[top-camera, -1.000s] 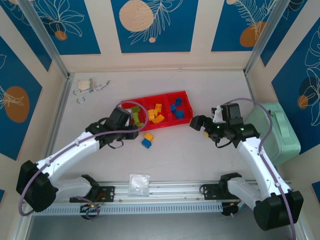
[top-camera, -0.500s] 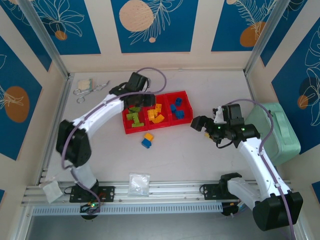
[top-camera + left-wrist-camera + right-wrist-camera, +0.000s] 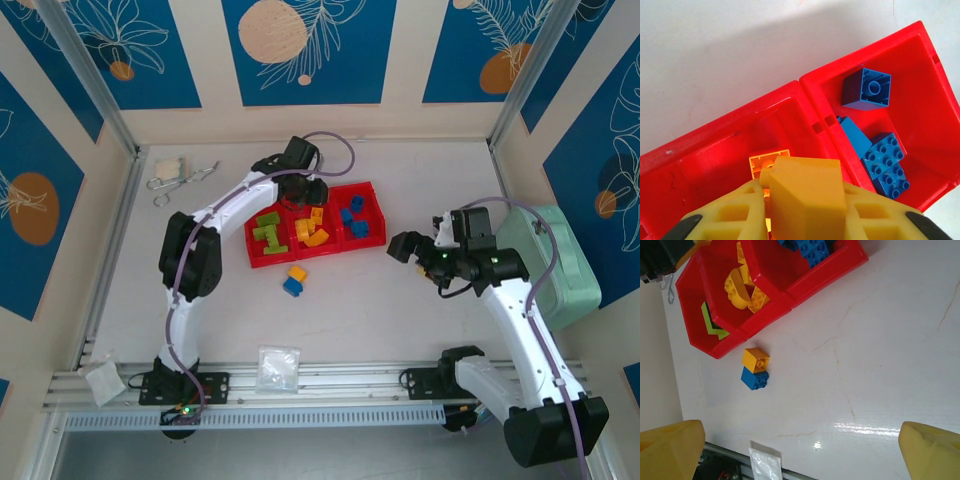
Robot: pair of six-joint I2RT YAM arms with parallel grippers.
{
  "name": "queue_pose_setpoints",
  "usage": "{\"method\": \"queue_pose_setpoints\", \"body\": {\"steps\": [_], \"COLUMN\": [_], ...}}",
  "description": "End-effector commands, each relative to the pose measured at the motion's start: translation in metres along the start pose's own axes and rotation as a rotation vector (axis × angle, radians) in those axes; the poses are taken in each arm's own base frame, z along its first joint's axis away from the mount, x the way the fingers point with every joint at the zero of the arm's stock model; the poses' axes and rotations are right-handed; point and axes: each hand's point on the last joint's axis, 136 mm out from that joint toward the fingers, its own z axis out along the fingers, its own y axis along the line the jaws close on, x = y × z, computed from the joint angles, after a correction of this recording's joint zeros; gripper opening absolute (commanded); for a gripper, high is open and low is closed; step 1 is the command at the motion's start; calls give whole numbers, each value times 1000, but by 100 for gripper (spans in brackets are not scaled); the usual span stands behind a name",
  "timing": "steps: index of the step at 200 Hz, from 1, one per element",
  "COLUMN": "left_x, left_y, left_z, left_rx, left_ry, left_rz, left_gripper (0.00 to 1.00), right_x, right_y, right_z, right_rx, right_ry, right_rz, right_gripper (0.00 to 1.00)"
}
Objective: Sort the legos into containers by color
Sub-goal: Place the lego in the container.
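Observation:
The red tray (image 3: 262, 260) lies at the table's centre, its containers holding green legos (image 3: 267, 232) on the left, yellow legos (image 3: 313, 228) in the middle and blue legos (image 3: 355, 218) on the right. My left gripper (image 3: 303, 188) reaches over the tray's back edge. It is shut on a yellow lego (image 3: 807, 192) above the middle compartment, where another yellow lego (image 3: 767, 161) lies. Blue legos (image 3: 884, 159) sit past the divider (image 3: 825, 132). A yellow lego (image 3: 755, 360) and a blue lego (image 3: 754, 378) touch on the table in front of the tray. My right gripper (image 3: 400, 246) hangs open right of the tray.
A mint-green case (image 3: 555, 265) stands at the right edge beside my right arm. A clear plastic bag (image 3: 278, 365) lies near the front rail. Metal clips and a small white item (image 3: 178, 172) rest at the back left.
My left arm swung from the tray's front left corner up and over to its back edge, carrying the yellow lego over the middle compartment. My right gripper drifted slightly right.

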Motion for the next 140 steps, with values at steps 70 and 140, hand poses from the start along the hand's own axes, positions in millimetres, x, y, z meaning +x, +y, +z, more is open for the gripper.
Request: {"method": "queue_pose_setpoints", "body": {"steps": [70,140], "left_x": [11,6], "left_y": [7,1], "left_z": [-10,-33], "left_rx": [-20,-10], "left_ry": [40,8], "left_rz": [37,41], "left_gripper": [30,52], "right_x": [4,9], "right_y": [15,12], "right_z": [10,10], "right_rx": [-7,2], "right_ry": [49,52], "right_rz": [-32,-28], "right_gripper": [100,100]}}
